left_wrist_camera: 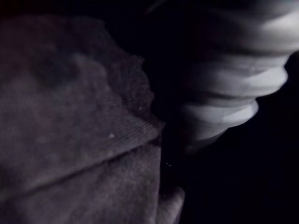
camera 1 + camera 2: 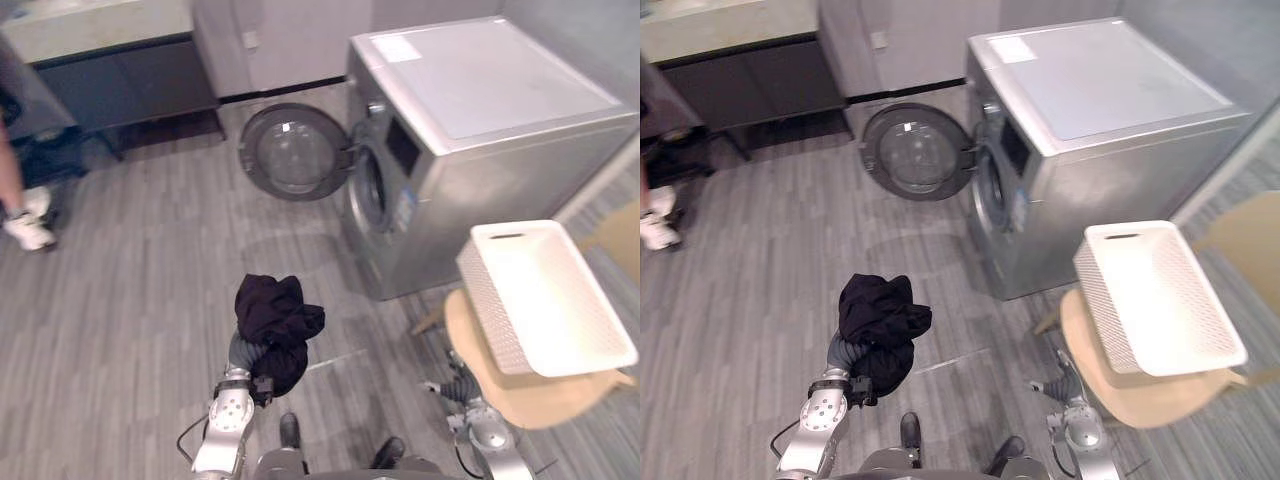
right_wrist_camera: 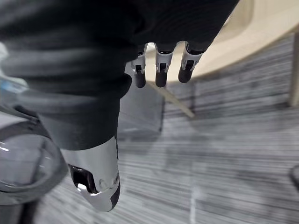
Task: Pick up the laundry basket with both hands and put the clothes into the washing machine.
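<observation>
The head views show part of the room. A silver front-loading washing machine (image 2: 480, 110) stands at 1 o'clock, and its round glass door (image 2: 292, 152) hangs open at 12 o'clock. At 3 to 4 o'clock a white perforated plastic laundry basket (image 2: 492, 300) sits tilted on a pale wooden chair (image 2: 530, 400). A crumpled black garment (image 2: 275, 310) hangs above the grey plank floor (image 2: 130, 320) at 6 to 7 o'clock, draped over the left hand (image 2: 245, 352), well apart from the drum opening and from the basket. A person's leg with a white shoe (image 2: 28, 232) shows at 9 o'clock, near a dark cabinet with a pale top (image 2: 110, 30) at 11 o'clock.

The left wrist view is taken from very close. It shows the garment's dark ribbed weave lying against the hand's cover, and the cloth hides the fingers, so it cannot be told whether they grip it.

The right wrist view shows the right hand (image 3: 160, 70) more closely than the head views do. Its fingers are straight and relaxed with the thumb apart from them, and they hold nothing. The hand hangs beside the chair's seat edge.
</observation>
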Controlling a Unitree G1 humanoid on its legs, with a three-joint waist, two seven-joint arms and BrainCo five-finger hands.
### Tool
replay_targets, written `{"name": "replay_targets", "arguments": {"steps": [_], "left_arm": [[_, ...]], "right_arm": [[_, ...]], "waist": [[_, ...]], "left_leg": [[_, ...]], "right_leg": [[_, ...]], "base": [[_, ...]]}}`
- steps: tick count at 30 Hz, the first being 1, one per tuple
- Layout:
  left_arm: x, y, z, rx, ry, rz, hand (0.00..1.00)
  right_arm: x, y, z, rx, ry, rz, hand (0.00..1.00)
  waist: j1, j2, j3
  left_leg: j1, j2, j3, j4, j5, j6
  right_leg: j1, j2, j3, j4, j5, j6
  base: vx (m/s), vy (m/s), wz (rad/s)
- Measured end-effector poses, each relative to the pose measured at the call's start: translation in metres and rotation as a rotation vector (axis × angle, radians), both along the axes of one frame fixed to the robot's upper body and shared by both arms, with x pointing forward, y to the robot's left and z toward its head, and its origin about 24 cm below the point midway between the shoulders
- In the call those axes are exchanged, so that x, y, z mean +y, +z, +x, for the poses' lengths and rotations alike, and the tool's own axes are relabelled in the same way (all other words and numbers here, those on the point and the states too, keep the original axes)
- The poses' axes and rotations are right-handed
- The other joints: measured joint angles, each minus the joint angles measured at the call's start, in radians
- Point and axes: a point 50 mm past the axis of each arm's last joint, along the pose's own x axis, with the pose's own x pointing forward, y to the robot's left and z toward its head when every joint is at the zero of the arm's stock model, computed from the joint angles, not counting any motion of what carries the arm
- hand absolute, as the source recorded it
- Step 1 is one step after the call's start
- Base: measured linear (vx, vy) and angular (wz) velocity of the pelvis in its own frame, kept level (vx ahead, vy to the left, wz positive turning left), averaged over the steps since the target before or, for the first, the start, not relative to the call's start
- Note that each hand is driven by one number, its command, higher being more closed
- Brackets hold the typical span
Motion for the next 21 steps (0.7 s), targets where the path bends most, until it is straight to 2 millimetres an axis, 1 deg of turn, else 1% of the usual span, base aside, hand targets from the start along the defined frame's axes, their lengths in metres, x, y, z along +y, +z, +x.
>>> {"name": "replay_targets", "arguments": {"steps": [1,2,3,4,5,6,7,8,9,10,11,12,13,14,15,16,17,18,19,20,21], "left_arm": [[0.002,-0.003,-0.003,0.015,0.002,0.000,1.00],[0.003,-0.004,-0.004,0.023,0.001,0.002,1.00],[0.007,-0.008,-0.007,0.041,0.007,0.006,1.00],[0.011,-0.009,-0.008,0.049,0.022,0.011,1.00],[0.013,-0.010,-0.008,0.051,0.031,0.013,1.00],[0.017,-0.013,-0.013,0.071,0.042,0.019,1.00],[0.018,-0.015,-0.017,0.087,0.045,0.020,1.00],[0.019,-0.020,-0.025,0.118,0.050,0.019,1.00],[0.020,-0.024,-0.031,0.144,0.050,0.018,1.00],[0.021,-0.025,-0.033,0.152,0.048,0.020,1.00],[0.022,-0.025,-0.033,0.158,0.045,0.026,1.00],[0.027,-0.023,-0.032,0.153,0.049,0.041,1.00],[0.029,-0.023,-0.031,0.151,0.048,0.049,1.00],[0.028,-0.020,-0.025,0.136,0.035,0.055,1.00],[0.027,-0.019,-0.023,0.129,0.029,0.055,1.00],[0.023,-0.016,-0.018,0.115,0.011,0.055,1.00],[0.023,-0.015,-0.015,0.107,0.009,0.055,1.00],[0.022,-0.013,-0.011,0.093,0.002,0.054,1.00],[0.019,-0.012,-0.010,0.090,-0.011,0.052,1.00],[0.015,-0.012,-0.009,0.086,-0.026,0.050,1.00],[0.012,-0.012,-0.006,0.087,-0.043,0.048,1.00]], "right_arm": [[-0.002,-0.006,-0.004,0.046,-0.020,-0.008,0.00],[-0.001,-0.009,-0.006,0.064,-0.030,-0.008,0.00],[0.003,-0.014,-0.009,0.088,-0.040,0.003,0.00],[0.010,-0.018,-0.009,0.106,-0.041,0.023,0.00],[0.013,-0.019,-0.008,0.113,-0.042,0.033,0.00],[0.017,-0.022,-0.008,0.131,-0.056,0.050,0.00],[0.017,-0.024,-0.010,0.140,-0.065,0.054,0.00],[0.014,-0.025,-0.013,0.155,-0.075,0.050,0.00],[0.010,-0.026,-0.017,0.167,-0.095,0.045,0.00],[0.009,-0.027,-0.021,0.181,-0.102,0.041,0.00],[0.011,-0.030,-0.027,0.199,-0.108,0.049,0.00],[0.012,-0.030,-0.026,0.194,-0.126,0.063,0.00],[0.011,-0.030,-0.025,0.190,-0.127,0.063,0.00],[0.009,-0.029,-0.024,0.184,-0.142,0.055,0.00],[0.009,-0.029,-0.024,0.182,-0.147,0.053,0.00],[0.008,-0.029,-0.024,0.184,-0.150,0.052,0.00],[0.008,-0.029,-0.024,0.184,-0.150,0.053,0.00],[0.009,-0.028,-0.022,0.177,-0.151,0.057,0.00],[0.008,-0.027,-0.023,0.173,-0.152,0.056,0.00],[0.008,-0.028,-0.027,0.175,-0.154,0.056,0.00],[0.004,-0.028,-0.031,0.182,-0.163,0.049,0.00]], "waist": [[0.001,0.006,0.004],[0.000,0.006,0.004],[-0.001,0.003,0.006],[0.002,-0.017,0.019],[0.006,-0.028,0.028],[0.008,-0.051,0.041],[0.005,-0.061,0.047],[0.001,-0.064,0.054],[-0.007,-0.064,0.058],[-0.016,-0.059,0.060],[-0.028,-0.042,0.074],[-0.035,-0.049,0.086],[-0.035,-0.051,0.090],[-0.048,-0.053,0.093],[-0.053,-0.051,0.095],[-0.067,-0.046,0.099],[-0.074,-0.045,0.101],[-0.084,-0.049,0.102],[-0.085,-0.056,0.098],[-0.094,-0.062,0.094],[-0.114,-0.057,0.096]], "left_leg": [[0.013,-0.008,-0.012,0.006,0.013,-0.048],[0.015,-0.016,-0.013,0.010,0.010,-0.053],[0.009,-0.033,-0.014,0.030,-0.007,-0.067],[0.008,-0.045,-0.016,0.055,-0.036,-0.064],[0.003,-0.054,-0.016,0.081,-0.060,-0.060],[-0.008,-0.067,-0.019,0.152,-0.130,-0.048],[-0.010,-0.073,-0.025,0.184,-0.166,-0.048],[-0.011,-0.090,-0.040,0.224,-0.210,-0.045],[0.004,-0.106,-0.056,0.249,-0.243,-0.027],[0.021,-0.109,-0.069,0.254,-0.256,-0.021],[0.036,-0.104,-0.102,0.267,-0.276,-0.013],[0.064,-0.101,-0.121,0.256,-0.283,-0.003],[0.079,-0.100,-0.129,0.247,-0.288,-0.004],[0.109,-0.103,-0.152,0.222,-0.298,-0.005],[0.118,-0.105,-0.161,0.215,-0.303,-0.007],[0.143,-0.109,-0.174,0.198,-0.310,-0.013],[0.159,-0.113,-0.186,0.192,-0.307,-0.026],[0.191,-0.120,-0.205,0.188,-0.321,-0.051],[0.217,-0.125,-0.220,0.191,-0.347,-0.078],[0.236,-0.132,-0.231,0.197,-0.363,-0.100],[0.237,-0.128,-0.256,0.270,-0.385,-0.127]], "right_leg": [[0.012,-0.009,-0.002,0.019,-0.007,0.012],[0.019,-0.018,0.003,0.019,-0.005,0.015],[0.033,-0.034,0.007,0.014,-0.003,0.026],[0.046,-0.054,0.009,0.016,-0.007,0.058],[0.048,-0.070,0.009,0.032,-0.013,0.067],[0.046,-0.122,0.014,0.104,-0.039,0.091],[0.044,-0.154,0.024,0.155,-0.051,0.092],[0.032,-0.206,0.051,0.257,-0.057,0.059],[-0.020,-0.253,0.140,0.406,-0.025,-0.053],[-0.065,-0.259,0.224,0.490,0.014,-0.108],[-0.125,-0.223,0.335,0.583,-0.036,-0.048],[-0.170,-0.169,0.377,0.617,-0.102,-0.022],[-0.193,-0.137,0.386,0.604,-0.126,-0.021],[-0.245,-0.074,0.384,0.540,-0.144,-0.015],[-0.266,-0.057,0.381,0.508,-0.143,-0.014],[-0.308,-0.028,0.376,0.423,-0.130,-0.004],[-0.323,-0.016,0.372,0.366,-0.115,0.003],[-0.338,0.012,0.364,0.262,-0.067,-0.011],[-0.343,0.023,0.362,0.214,-0.012,-0.044],[-0.335,0.027,0.345,0.208,0.013,-0.058],[-0.318,0.032,0.347,0.229,0.036,-0.120]], "base": [[0.17,0.091,0.58],[0.22,0.145,0.52],[0.22,0.168,0.48],[0.20,0.174,0.41],[0.15,0.143,0.20],[0.10,0.121,0.13],[0.13,0.151,0.21],[0.13,0.182,0.36],[0.15,0.202,0.40],[0.24,0.208,0.55],[0.37,0.156,0.52],[0.32,0.108,0.49],[0.35,0.067,0.48],[0.24,0.023,0.41],[0.39,0.017,0.59],[0.29,-0.016,0.50],[0.41,-0.045,0.67],[0.46,-0.086,0.69],[0.60,-0.150,0.84],[0.66,-0.194,1.11],[0.69,-0.251,0.82]]}}
